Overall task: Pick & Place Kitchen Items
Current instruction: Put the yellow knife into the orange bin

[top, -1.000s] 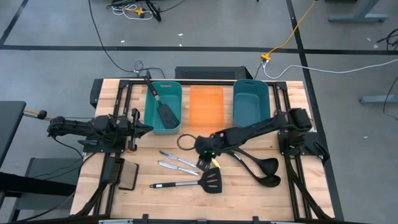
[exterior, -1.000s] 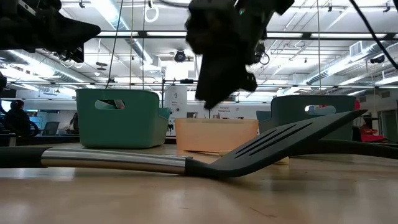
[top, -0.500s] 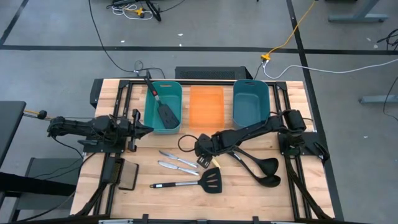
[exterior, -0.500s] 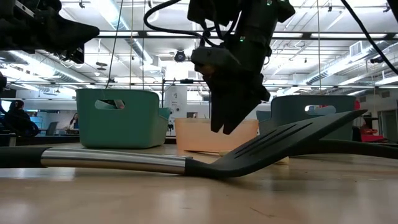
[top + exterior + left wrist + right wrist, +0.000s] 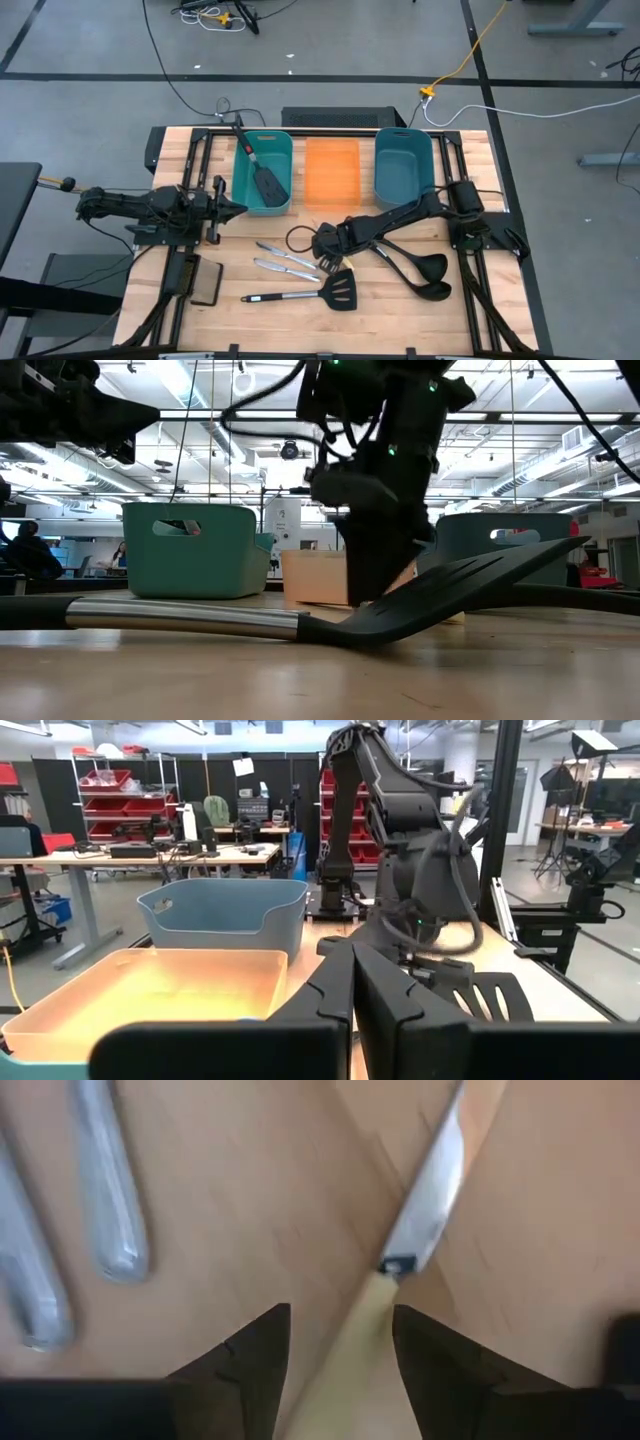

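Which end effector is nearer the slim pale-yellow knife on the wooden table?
Right. The right end effector is open and straddles the slim pale-yellow knife at mid-table. The left end effector waits at the table's left side, beside the teal plastic bin.

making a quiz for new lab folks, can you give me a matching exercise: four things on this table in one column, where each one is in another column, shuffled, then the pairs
Things:
1. right claw
2. left claw
3. slotted spatula
4. two ladles

Places:
A. inside the left teal bin
B. lying on the wood near the right arm's base
C. low over the pale-yellow knife, fingers open either side of its handle
D. waiting at the table's left side, beside the left teal bin

Pairs: 1-C, 2-D, 3-A, 4-B
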`<state>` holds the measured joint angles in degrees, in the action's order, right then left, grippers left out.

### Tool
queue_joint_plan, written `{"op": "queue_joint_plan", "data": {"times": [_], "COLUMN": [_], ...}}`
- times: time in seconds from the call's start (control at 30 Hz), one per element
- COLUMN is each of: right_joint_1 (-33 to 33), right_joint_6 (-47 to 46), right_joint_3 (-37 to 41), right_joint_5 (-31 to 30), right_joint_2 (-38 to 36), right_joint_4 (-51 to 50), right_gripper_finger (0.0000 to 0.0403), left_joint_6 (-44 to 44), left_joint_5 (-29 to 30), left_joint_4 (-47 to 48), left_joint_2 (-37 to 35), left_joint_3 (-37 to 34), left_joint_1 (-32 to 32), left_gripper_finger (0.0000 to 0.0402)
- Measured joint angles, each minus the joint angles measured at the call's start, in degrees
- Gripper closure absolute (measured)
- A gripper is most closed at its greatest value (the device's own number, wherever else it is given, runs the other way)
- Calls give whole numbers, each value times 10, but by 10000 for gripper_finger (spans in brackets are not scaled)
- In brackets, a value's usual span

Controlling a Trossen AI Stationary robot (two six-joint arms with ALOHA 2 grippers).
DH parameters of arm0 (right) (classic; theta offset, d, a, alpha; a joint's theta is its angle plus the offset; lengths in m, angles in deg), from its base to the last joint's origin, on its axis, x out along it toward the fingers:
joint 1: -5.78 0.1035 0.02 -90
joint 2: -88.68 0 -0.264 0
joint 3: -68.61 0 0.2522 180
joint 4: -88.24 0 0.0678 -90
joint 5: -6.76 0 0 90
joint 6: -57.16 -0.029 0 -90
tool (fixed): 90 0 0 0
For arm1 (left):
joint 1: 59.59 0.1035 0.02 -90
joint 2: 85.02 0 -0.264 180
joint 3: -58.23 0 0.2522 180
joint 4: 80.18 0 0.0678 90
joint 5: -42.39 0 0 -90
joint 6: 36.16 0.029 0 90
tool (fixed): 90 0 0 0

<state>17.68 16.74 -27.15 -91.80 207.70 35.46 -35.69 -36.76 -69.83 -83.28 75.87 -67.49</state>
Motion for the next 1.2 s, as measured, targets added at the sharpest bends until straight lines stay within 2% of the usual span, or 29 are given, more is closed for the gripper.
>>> {"op": "queue_joint_plan", "data": {"times": [0.17, 0.3, 0.53, 0.73, 0.83, 1.03, 1.2], "right_joint_1": [0, -2, -1, -1, -4, -23, -37], "right_joint_6": [0, 46, 168, 263, 288, 289, 304], "right_joint_3": [-2, -2, -1, -1, 0, 2, 0], "right_joint_5": [0, 4, 9, 8, 1, -9, 5], "right_joint_2": [11, 13, 14, 14, 14, 19, 38], "right_joint_4": [-19, -19, 1, 17, 31, 90, 165], "right_gripper_finger": [218, 232, 302, 358, 359, 330, 342], "left_joint_6": [0, 0, 0, 0, 0, 0, 0], "left_joint_5": [1, 0, 0, 0, 0, 0, 0], "left_joint_4": [1, 1, 1, 1, 1, 1, 2], "left_joint_2": [0, 0, 0, 0, 0, 0, 0], "left_joint_3": [0, 0, 0, 0, 0, 0, 0], "left_joint_1": [0, 0, 0, 0, 0, 0, 0], "left_gripper_finger": [386, 387, 395, 384, 382, 391, 393]}}
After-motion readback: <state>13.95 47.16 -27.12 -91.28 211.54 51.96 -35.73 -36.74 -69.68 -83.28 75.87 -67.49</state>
